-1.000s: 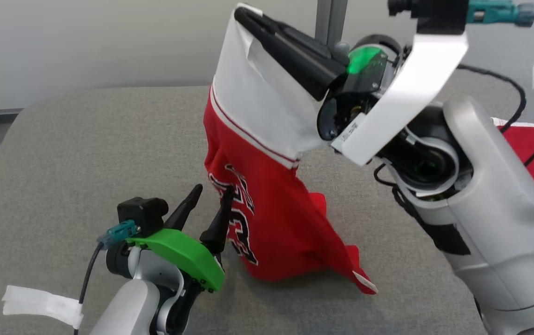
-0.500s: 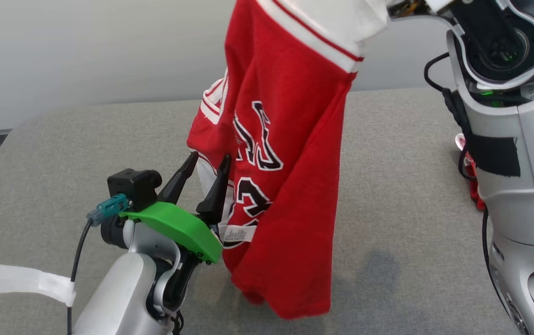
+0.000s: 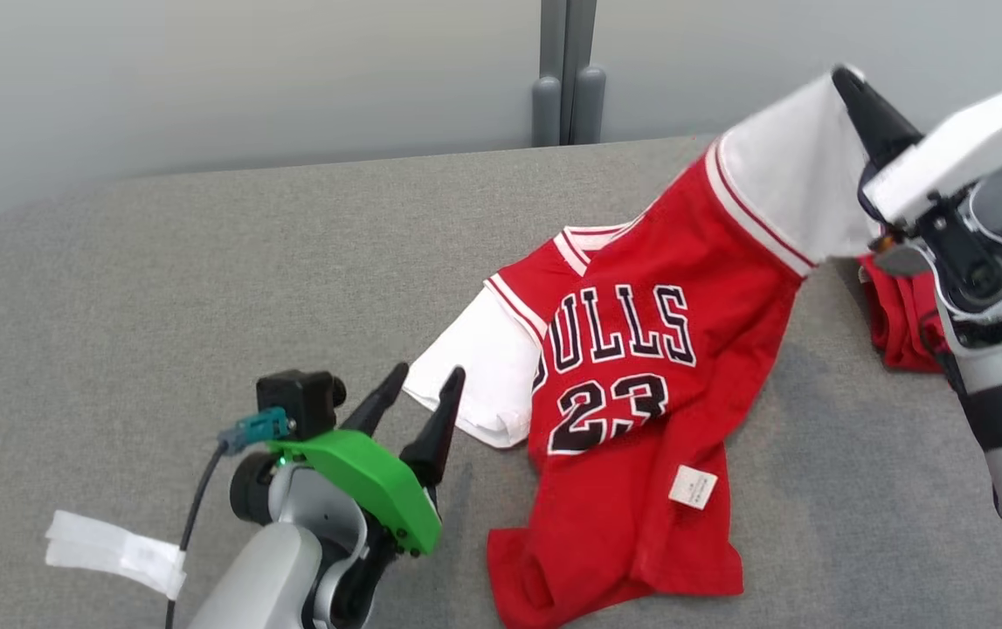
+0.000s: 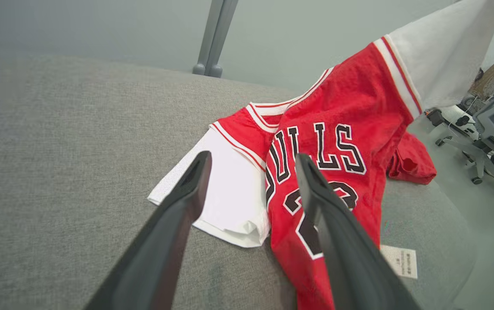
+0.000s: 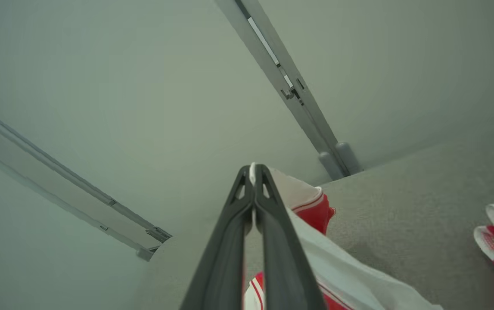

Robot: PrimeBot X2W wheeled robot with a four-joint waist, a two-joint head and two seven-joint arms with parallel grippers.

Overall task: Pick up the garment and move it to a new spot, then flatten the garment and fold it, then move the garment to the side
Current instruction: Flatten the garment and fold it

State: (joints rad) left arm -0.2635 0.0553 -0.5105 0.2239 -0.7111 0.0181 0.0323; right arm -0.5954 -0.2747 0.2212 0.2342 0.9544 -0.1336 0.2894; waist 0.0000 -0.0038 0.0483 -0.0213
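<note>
Garment (image 3: pixel 640 384) sleeve tight in closed right jaws; other sleeve just beyond parted left jaws.

Grey fabric-covered desk (image 3: pixel 116 288). At 12 o'clock in head view: grey upright post (image 3: pixel 567 79) against pale wall (image 3: pixel 247 79). At 3 o'clock: crumpled red cloth (image 3: pixel 898 319), lying on desk near its edge.

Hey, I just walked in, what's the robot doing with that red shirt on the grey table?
The robot is handling a red and white basketball jersey printed BULLS 23. Its right claw is shut on one white sleeve and holds that end up in the air, while the rest of the jersey lies rumpled on the grey fabric-covered table. The left claw is open beside the other white sleeve, gripping nothing. A second red garment lies bunched near the right arm.
</note>
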